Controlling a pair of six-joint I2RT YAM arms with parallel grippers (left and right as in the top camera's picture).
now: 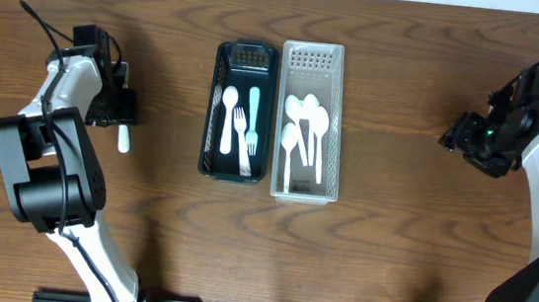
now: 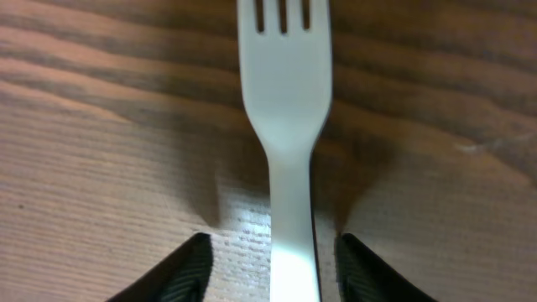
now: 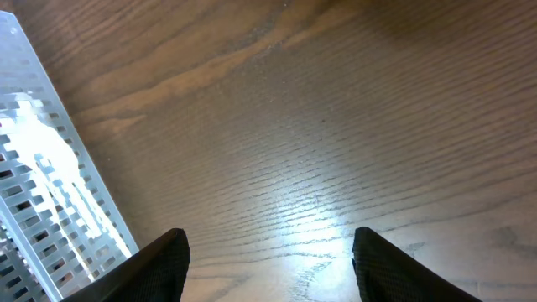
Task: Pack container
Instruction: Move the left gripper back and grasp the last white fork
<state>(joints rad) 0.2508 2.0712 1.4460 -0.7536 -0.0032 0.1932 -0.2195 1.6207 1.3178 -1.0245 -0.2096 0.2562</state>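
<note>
The left gripper's (image 2: 275, 252) two dark fingers (image 2: 186, 270) are standing apart on either side of the handle of a white plastic fork (image 2: 285, 109), with a gap showing on each side, so they are straddling it rather than clamping it. The fork is lying along the brown wood-grain table (image 2: 101, 143) with its tines pointing away from the wrist. Overhead, it is sitting well to the left of a dark green perforated plastic basket (image 1: 216, 106) that is holding white and pale green cutlery. Just beside that basket, on its right, a light grey perforated plastic basket (image 1: 336, 118) is carrying white plastic spoons (image 1: 304, 125). The right gripper's (image 3: 268, 260) fingers (image 3: 159, 268) are spread wide over bare wood, far right of both baskets.
</note>
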